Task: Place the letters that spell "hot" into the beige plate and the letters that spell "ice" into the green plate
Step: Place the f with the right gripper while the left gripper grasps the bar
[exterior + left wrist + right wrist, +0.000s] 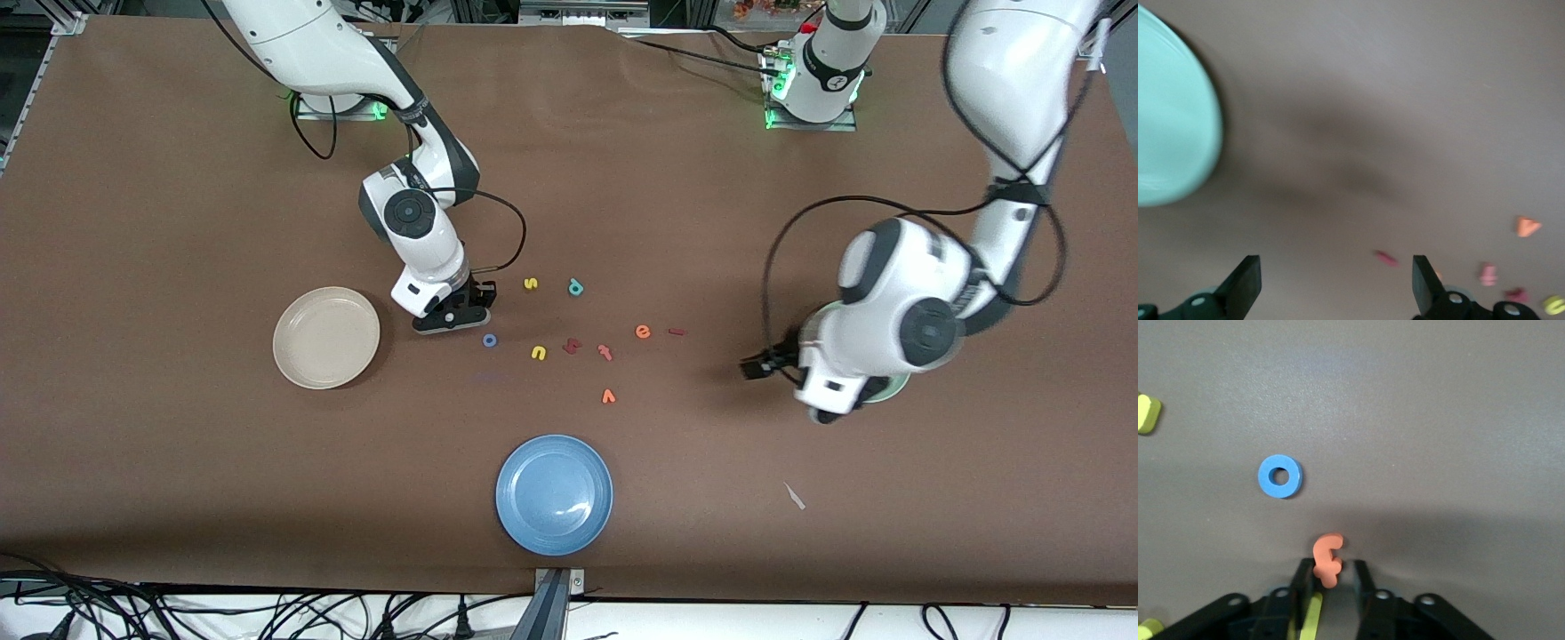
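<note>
My right gripper [458, 318] [1333, 570] is down at the table between the beige plate [326, 337] and the blue "o" [489, 340] [1279, 477]. Its jaws are drawn in on a salmon-orange letter [1327, 559] shaped like an f or t. A thin yellow strip lies against one finger; I cannot tell what it is. My left gripper [756, 364] [1336, 280] is open and empty, in the air beside the green plate [892, 391] [1171, 113], which that arm mostly hides. On the table lie a pink "t" [605, 352], orange "e" [643, 332], red "i" [677, 332] and a yellow arch letter [538, 353].
Loose letters lie mid-table: a yellow "s" [531, 284], a teal "p" [575, 286], a dark pink letter [572, 346] and an orange "v" [608, 396]. A blue plate [554, 494] sits nearer the front camera. A small white scrap [794, 496] lies toward the left arm's end.
</note>
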`<state>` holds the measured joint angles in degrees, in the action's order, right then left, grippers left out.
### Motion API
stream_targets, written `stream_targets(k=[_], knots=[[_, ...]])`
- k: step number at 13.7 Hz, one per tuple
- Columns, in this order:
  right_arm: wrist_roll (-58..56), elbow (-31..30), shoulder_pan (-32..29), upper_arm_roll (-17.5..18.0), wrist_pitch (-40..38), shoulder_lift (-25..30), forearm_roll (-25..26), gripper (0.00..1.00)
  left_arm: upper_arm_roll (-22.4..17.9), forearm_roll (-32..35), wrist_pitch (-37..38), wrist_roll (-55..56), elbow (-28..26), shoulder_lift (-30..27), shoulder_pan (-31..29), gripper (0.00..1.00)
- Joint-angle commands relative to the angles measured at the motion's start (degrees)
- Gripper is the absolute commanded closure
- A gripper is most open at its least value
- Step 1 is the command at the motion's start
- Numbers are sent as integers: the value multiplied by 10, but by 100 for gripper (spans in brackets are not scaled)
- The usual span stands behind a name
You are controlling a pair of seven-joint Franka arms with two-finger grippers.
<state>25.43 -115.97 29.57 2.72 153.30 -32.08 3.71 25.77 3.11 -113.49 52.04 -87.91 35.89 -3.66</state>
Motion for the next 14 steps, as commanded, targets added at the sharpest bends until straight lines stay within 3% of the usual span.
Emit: stream_targets(k=[1, 5, 8, 12, 14], knots=[[9, 0, 0, 2, 8, -6, 11, 90, -6, -5, -43, 66, -24, 22, 36, 10], [6, -1, -1, 1, 3, 7, 11, 95, -10, 13, -153, 186, -93, 38, 61, 10], [-57, -4, -32, -3, -54, 59, 11, 95, -8, 89, -223, 311, -147, 37, 70, 10], [-231, -26, -112, -3, -133, 123, 11, 95, -7, 97, -223, 382, -151, 37, 86, 23], [-277, -52, -140, -8, -141, 151, 11, 95, -8, 97, -223, 401, -153, 38, 92, 37]])
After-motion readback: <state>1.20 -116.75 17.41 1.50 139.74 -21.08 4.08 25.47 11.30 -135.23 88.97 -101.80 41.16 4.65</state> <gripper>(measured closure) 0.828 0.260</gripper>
